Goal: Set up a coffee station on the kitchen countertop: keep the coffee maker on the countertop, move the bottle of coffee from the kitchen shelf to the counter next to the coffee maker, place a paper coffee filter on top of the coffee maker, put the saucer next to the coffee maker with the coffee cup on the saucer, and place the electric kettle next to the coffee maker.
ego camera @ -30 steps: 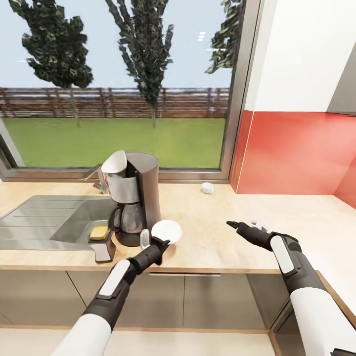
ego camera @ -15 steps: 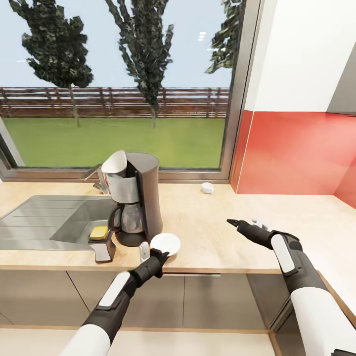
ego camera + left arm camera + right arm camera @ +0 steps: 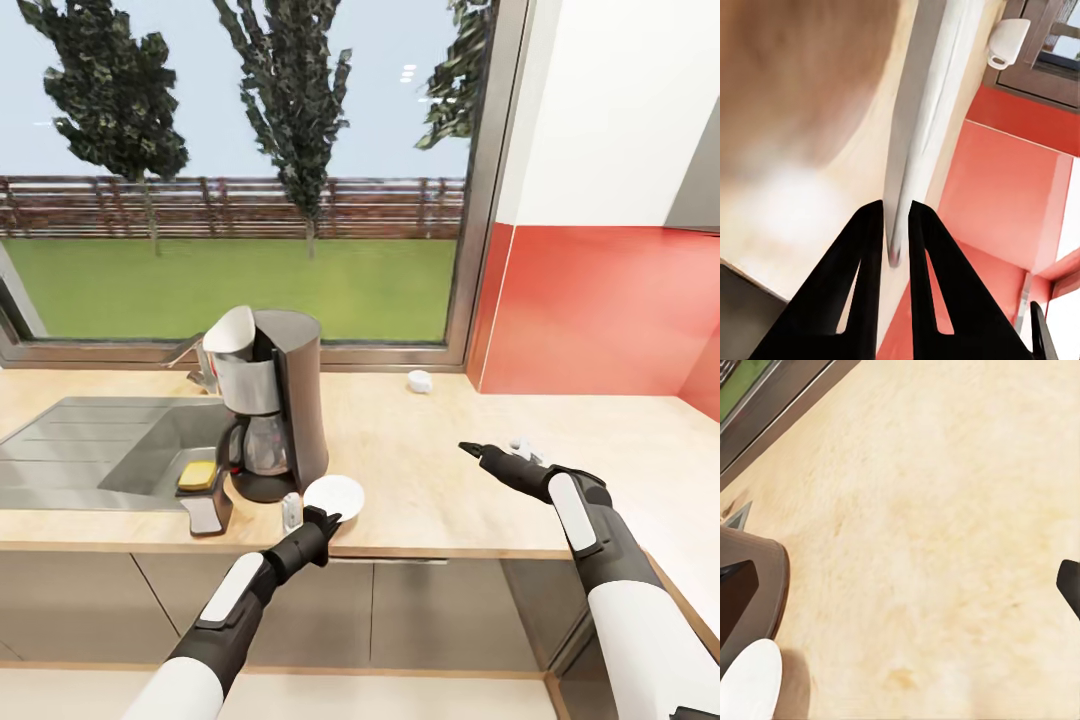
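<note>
Wood-look kitchen countertop [image 3: 420, 470] under a big window, sink [image 3: 110, 445] off to one side. The coffee maker [image 3: 270, 410] sits by the sink, and the left gripper [image 3: 318, 520] has its fingers pinched narrow on the rim of the white saucer [image 3: 334, 496], holding it low just beside the machine, probably so it lands right next to it. The coffee cup [image 3: 419, 380] waits back near the window. The right gripper [image 3: 478, 456] hovers over bare counter; it's open.

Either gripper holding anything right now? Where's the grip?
The left gripper pinches the saucer by its near rim. The right gripper holds nothing.
</note>
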You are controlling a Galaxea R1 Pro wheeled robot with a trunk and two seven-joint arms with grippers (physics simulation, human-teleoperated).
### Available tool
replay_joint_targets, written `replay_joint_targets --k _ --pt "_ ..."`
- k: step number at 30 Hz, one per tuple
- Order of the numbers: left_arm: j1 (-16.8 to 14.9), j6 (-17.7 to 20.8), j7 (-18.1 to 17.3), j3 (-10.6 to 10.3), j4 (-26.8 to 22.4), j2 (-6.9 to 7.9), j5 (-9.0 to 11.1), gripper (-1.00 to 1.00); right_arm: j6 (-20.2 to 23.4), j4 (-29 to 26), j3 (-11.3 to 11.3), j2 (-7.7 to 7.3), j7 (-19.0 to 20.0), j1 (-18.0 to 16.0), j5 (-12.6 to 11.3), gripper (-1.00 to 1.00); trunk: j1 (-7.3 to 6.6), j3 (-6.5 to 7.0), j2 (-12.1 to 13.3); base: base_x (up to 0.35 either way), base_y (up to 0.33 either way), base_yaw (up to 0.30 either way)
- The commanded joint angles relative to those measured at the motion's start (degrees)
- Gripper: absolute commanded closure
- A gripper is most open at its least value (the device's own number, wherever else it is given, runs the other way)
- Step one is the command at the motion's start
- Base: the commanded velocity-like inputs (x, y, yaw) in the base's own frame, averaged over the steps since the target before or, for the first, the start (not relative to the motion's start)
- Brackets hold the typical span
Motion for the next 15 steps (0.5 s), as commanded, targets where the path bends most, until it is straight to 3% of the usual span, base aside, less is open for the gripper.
replay_joint_targets --k 1,15 --pt "0.0 0.1 0.3 0.0 -0.1 0.00 0.4 1.00 0.3 0.0 -0.1 0.02 0.3 -0.1 0.1 -1.00 0.04 -0.13 -0.1 0.058 0.000 0.000" --pt "0.0 0.1 0.4 0.2 -0.1 0.24 0.4 1.00 0.3 0.0 -0.1 0.02 0.3 -0.1 0.1 -1.00 0.04 -0.13 -0.1 0.007 0.000 0.000"
